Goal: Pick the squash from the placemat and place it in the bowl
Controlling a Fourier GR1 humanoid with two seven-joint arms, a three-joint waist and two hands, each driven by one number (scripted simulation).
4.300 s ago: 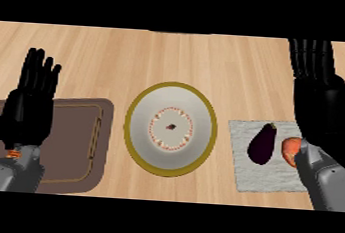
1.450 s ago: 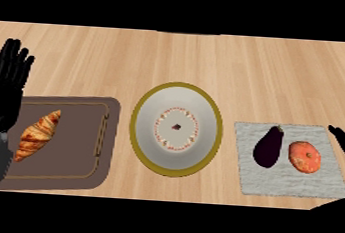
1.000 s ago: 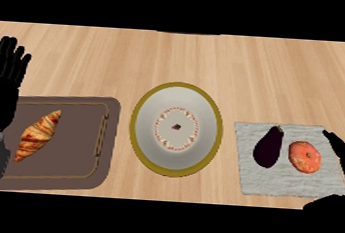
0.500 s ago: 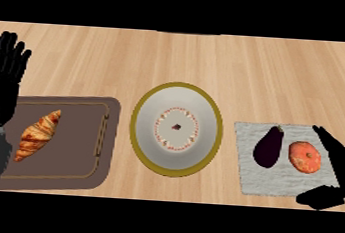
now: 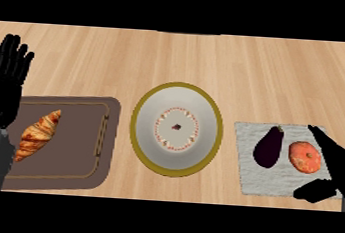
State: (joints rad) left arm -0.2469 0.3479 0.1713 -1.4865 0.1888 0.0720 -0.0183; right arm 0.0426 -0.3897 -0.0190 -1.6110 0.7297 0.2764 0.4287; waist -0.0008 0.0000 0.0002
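Nearest, at the right edge, the right hand [image 5: 333, 171] is edging leftward, closer to the placemat than half a second ago, fingers straight and unclenched, thumb spread, grasping nothing. Its fingers are now just beside the round orange squash [image 5: 305, 156], which is still lying on the grey cloth placemat [image 5: 258, 184] next to a dark purple eggplant [image 5: 268, 146]. The grasp looks imminent. Left of them, the gold-rimmed white bowl [image 5: 145, 152] is waiting. Far left, the left hand [image 5: 5, 78] is resting, fingers up and relaxed.

I'm seeing a light wood-grain counter [image 5: 231, 62], a rough grey cloth placemat [image 5: 264, 181], a smooth matt brown tray [image 5: 73, 160], and a glossy dark eggplant [image 5: 268, 147].
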